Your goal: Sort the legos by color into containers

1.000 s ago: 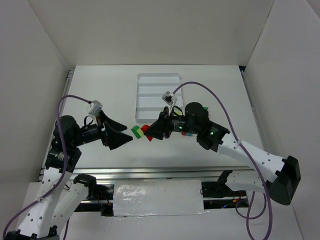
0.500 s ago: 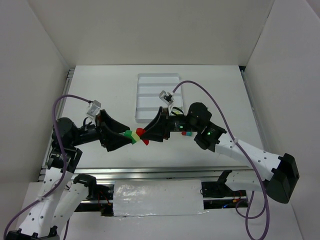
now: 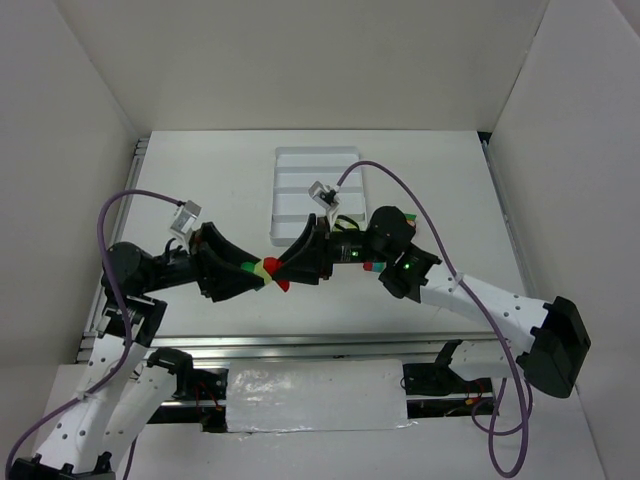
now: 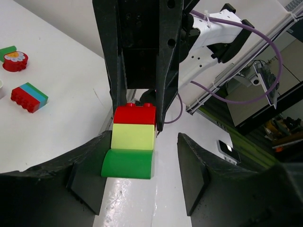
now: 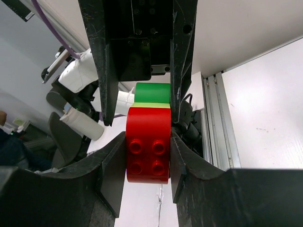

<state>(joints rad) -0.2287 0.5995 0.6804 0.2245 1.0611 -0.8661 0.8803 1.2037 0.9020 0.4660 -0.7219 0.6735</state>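
**Sorting has begun: both claws meet on a three-brick stack by the tray**

Two robot arms reach toward each other over a white table (image 3: pixel 200 180). One white tray (image 3: pixel 300 170) lies mid-table. I count four long compartments in it, and a yellow brick shows in the nearest one. The right arm hides the tray's near-right corner. Judged from this, at least one brick is sorted and the others in view remain to be placed.

Just off the tray's near-left corner, toward the arm bases, the claws meet on one stack (image 3: pixel 270 271) of three joined bricks. It appears to be lifted off the table.
- **Right gripper:** The right gripper (image 5: pixel 147 142) is clamped on the red brick (image 5: pixel 147 151) at one end, with both fingers touching it.
- **Left gripper:** The left gripper (image 4: pixel 144 146) is spread wide around the green brick (image 4: pixel 128 164) at the other end. One finger touches the brick and the other stands apart from it.
- **Middle brick:** One pale yellow brick (image 4: pixel 134 137) sits between the red and the green.

The stack likely has to be pulled apart before its colours can go to separate compartments.

Smaller pieces lie on the table near the tray's near-right corner, mostly beneath the right arm in the overhead view:
- one red and teal-blue pair (image 4: pixel 29 97), joined together
- one round red piece (image 4: pixel 15 60) with a flower on top
- one green piece (image 4: pixel 5 51), cut off at the picture's edge

That makes eight pieces visible. Others may be hidden under the arms.
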